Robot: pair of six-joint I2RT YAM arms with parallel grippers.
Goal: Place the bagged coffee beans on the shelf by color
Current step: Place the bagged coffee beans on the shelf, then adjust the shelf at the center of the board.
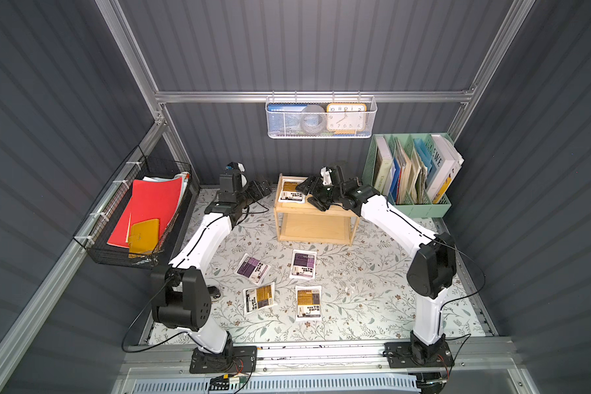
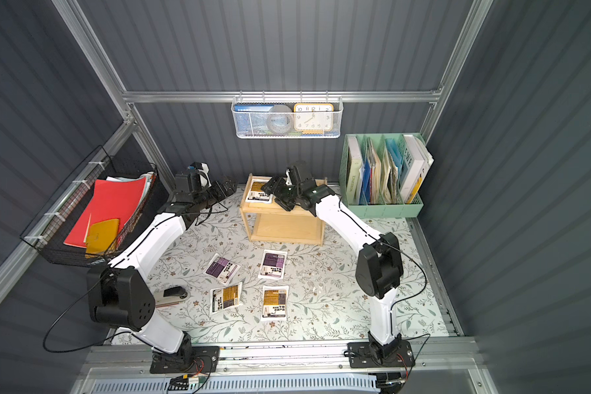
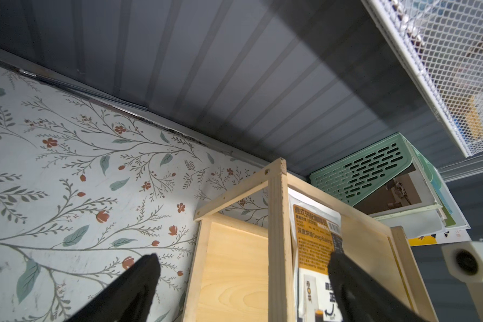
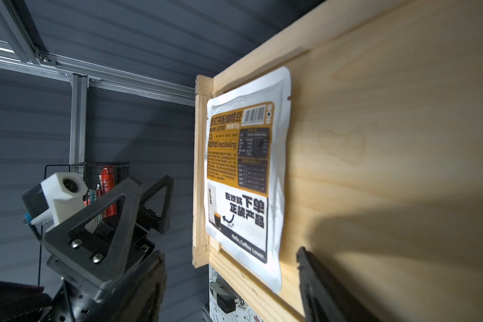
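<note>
The wooden shelf [image 1: 313,228] stands at the back of the table. One yellow-orange bag of coffee beans [image 1: 291,191] [image 4: 246,178] lies flat at the left end of its top tier [image 4: 374,139], free of any grip. My right gripper [image 1: 307,196] [image 4: 232,278] hovers open just beside that bag. My left gripper [image 1: 263,187] [image 3: 243,267] is open and empty by the shelf's left side [image 3: 276,223]. Two purple bags [image 1: 253,267] [image 1: 303,264] and two yellow-orange bags [image 1: 259,297] [image 1: 308,303] lie on the floral table in front. The lower tier is bare.
A mint-green file organizer [image 1: 410,174] with books stands right of the shelf. A white mesh basket [image 1: 319,117] with a clock hangs above it. A black wire basket [image 1: 140,215] with red folders hangs at the left wall. A stapler [image 2: 171,295] lies near the left arm.
</note>
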